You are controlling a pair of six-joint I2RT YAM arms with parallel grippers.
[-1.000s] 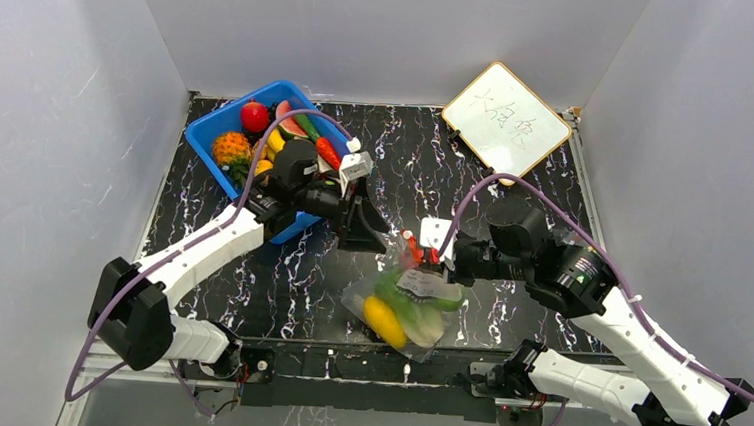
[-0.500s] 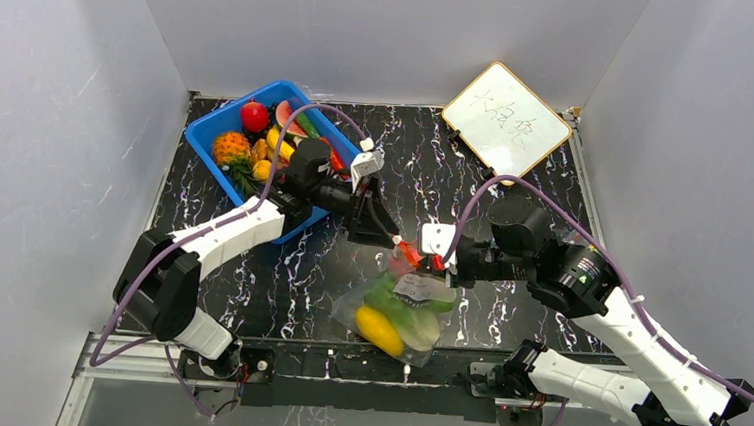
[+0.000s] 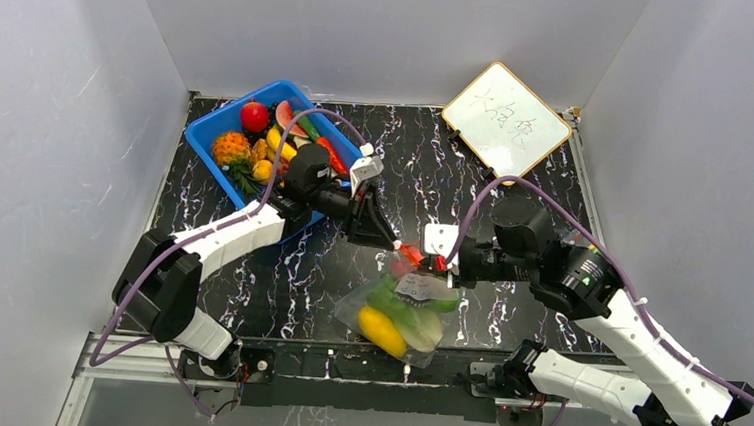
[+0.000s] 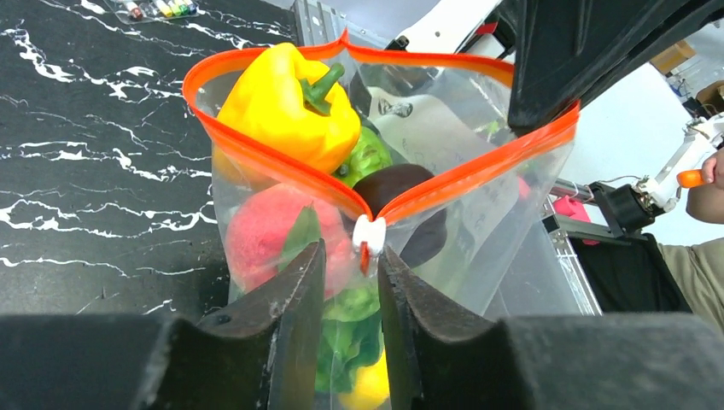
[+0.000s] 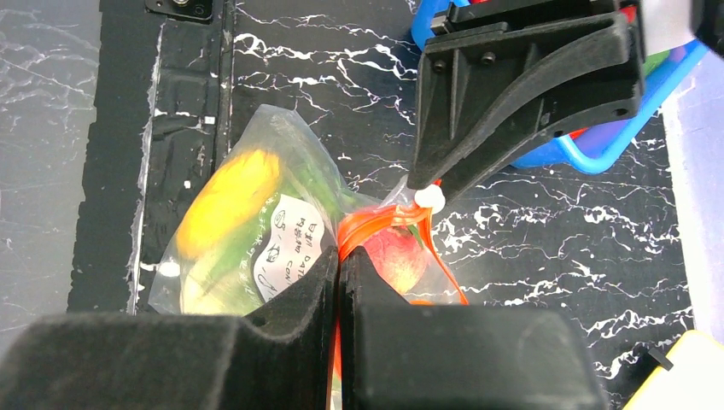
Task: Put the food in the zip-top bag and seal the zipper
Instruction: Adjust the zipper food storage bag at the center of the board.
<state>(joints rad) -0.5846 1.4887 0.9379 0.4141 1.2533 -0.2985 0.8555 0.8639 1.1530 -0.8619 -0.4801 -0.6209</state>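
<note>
Your right fingers (image 5: 339, 265) were pressed together on the zipper (image 5: 369, 224), pinching the red-orange strip at one end of the mouth of the zip-top bag (image 3: 401, 313). The clear bag sagged away from them toward the black marbled surface (image 3: 278, 286).

Your left fingers (image 3: 391, 240) faced them from the opposite side, tip to tip across the strip. They stood narrowly apart, with the white slider (image 4: 369, 237) between their tips. One tip looked to touch the slider (whether they actually gripped it could not be told).

Beyond the left fingers the zipper ran out in an open loop, so the mouth gaped.

The food sat inside, just past the slider:
- a yellow pepper (image 4: 282, 111) lay highest, against the far strip;
- a dark plum (image 4: 401, 184) lay right behind the slider;
- a pink-red fruit (image 4: 265, 239) lay beside the left-hand finger;
- green leaves (image 4: 350, 333) showed through the gap between the fingers.

From your right wrist, a white label (image 5: 290, 248) showed on the bag's wall just left of the closed fingers, with a yellow piece beyond it.

A blue bin (image 3: 200, 144) of more toy fruit stood behind the left fingers. A whiteboard (image 3: 506, 119) lay well beyond the right ones.
</note>
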